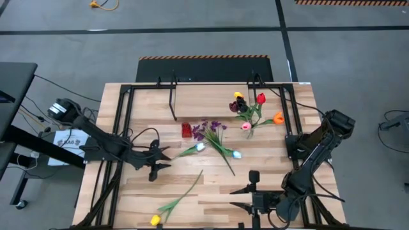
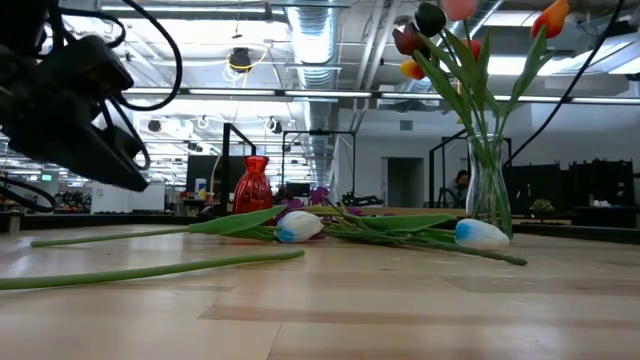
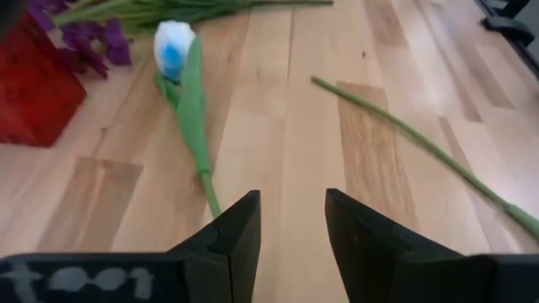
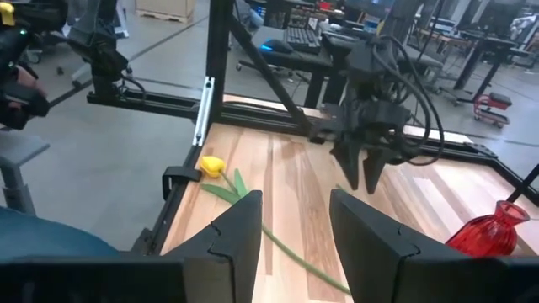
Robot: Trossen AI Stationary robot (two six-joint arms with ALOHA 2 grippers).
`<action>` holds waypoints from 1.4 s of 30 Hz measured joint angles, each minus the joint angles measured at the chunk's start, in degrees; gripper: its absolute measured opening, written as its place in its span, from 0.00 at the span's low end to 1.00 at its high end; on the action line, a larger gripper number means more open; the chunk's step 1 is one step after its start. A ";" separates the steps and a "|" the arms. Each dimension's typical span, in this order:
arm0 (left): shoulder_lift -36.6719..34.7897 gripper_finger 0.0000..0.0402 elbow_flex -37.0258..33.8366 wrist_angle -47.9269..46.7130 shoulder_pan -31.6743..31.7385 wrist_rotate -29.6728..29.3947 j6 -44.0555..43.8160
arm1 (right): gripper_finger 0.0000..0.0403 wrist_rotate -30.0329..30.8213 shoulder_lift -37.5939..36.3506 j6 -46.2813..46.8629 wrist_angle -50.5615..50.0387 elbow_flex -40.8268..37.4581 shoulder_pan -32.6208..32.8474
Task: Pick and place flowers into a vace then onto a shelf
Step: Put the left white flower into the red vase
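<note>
My left pincer (image 1: 158, 160) hangs over the left-middle of the light plank surface (image 1: 211, 191), fingers (image 3: 236, 231) parted with a clear gap and nothing between them. Just ahead of it lies the stem end of a white-and-blue artificial tulip with a broad green leaf (image 3: 181, 76), flat on the wood, its head pointing toward a small red glass vase (image 1: 186, 130). Beside that vase sits a purple-blossomed sprig (image 1: 208, 130), and a second white-and-blue tulip (image 1: 236, 154) lies a little further right, its stem crossing the sprig's greenery.

My right pincer (image 1: 246, 197) hangs high over the near edge of the surface, right of centre, also parted and holding nothing. Looking past its fingers (image 4: 240, 236) I see a yellow tulip on a long green stem (image 4: 212, 167) lying by the near left corner, with the left arm beyond it.

Further out, a clear glass vase (image 2: 487, 190) stands toward the far right of the surface with a bunch of tulips in it: red, orange, yellow, pink and dark maroon heads (image 1: 252, 108). Over the far part of the surface stands the light wooden shelf on thin black legs (image 1: 211, 96); the vase stands in front of it, not on it.
</note>
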 joint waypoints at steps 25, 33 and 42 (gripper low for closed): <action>15.09 0.31 3.45 0.44 6.97 -1.98 -1.28 | 0.33 -0.08 -0.07 -0.07 -0.10 0.00 0.04; 18.58 0.31 3.63 1.35 8.43 -1.51 -2.70 | 0.33 -0.10 -0.07 -0.07 -0.09 0.00 0.02; 18.61 0.04 3.61 1.62 8.42 2.92 2.56 | 0.32 -0.10 -0.07 -0.07 -0.09 0.00 0.02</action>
